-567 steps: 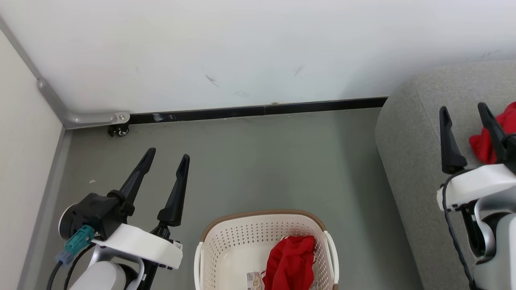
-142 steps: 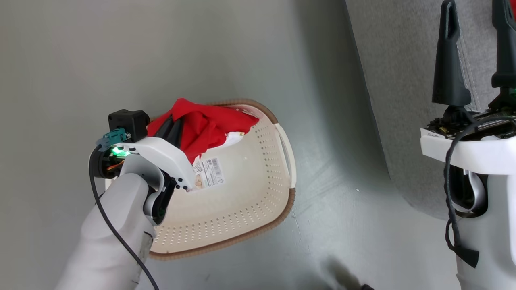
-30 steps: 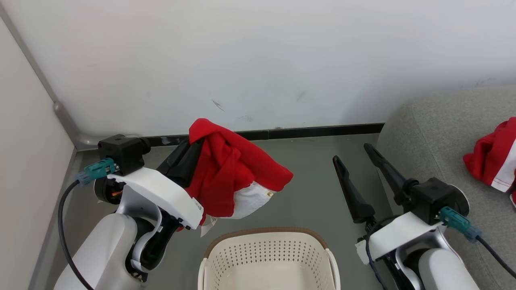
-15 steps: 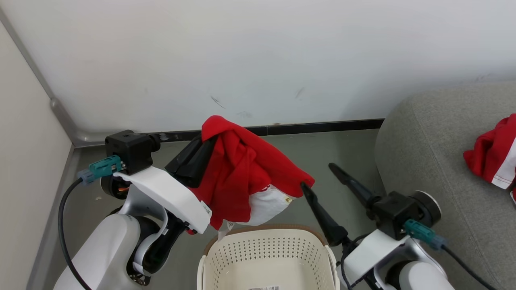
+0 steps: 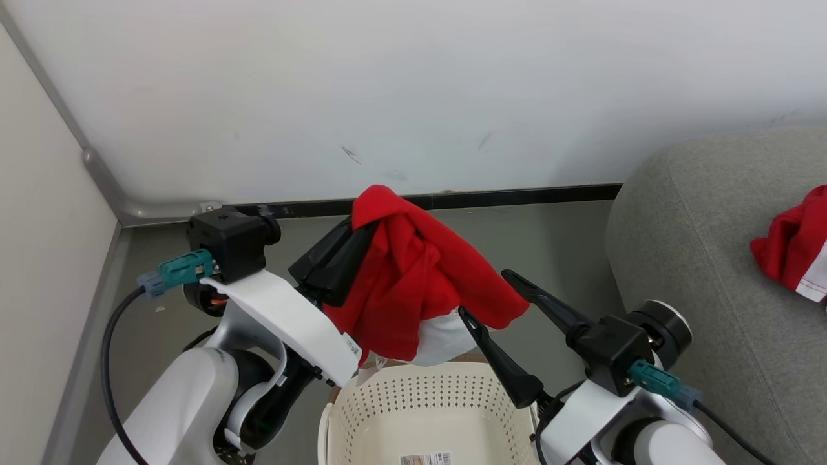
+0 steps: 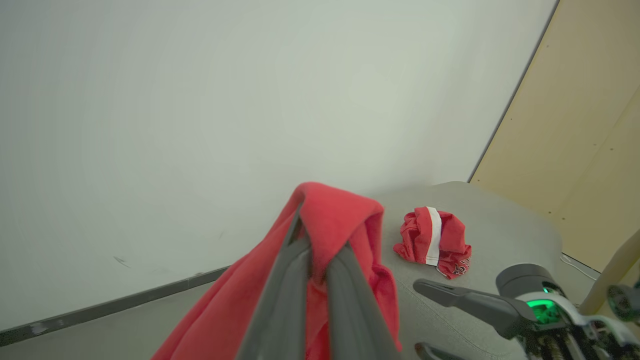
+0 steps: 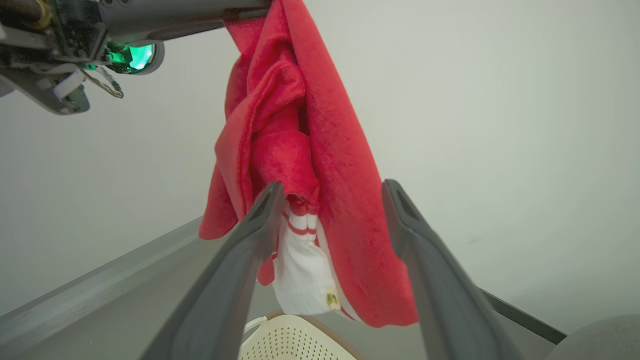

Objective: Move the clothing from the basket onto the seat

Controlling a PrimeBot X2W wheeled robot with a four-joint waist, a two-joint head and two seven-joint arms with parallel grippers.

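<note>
Left gripper [image 5: 354,237] clamped on red garment [image 5: 413,284], hanging lengthwise over basket [image 5: 420,400] rim; right gripper [image 5: 484,294], jaws wide, flanks lower hem; seat [image 5: 711,258] rightward.

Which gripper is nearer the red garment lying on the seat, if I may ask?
Right. The right gripper, open, is left of the garment on the seat; the left gripper, shut on the hanging garment, is farther left.
</note>
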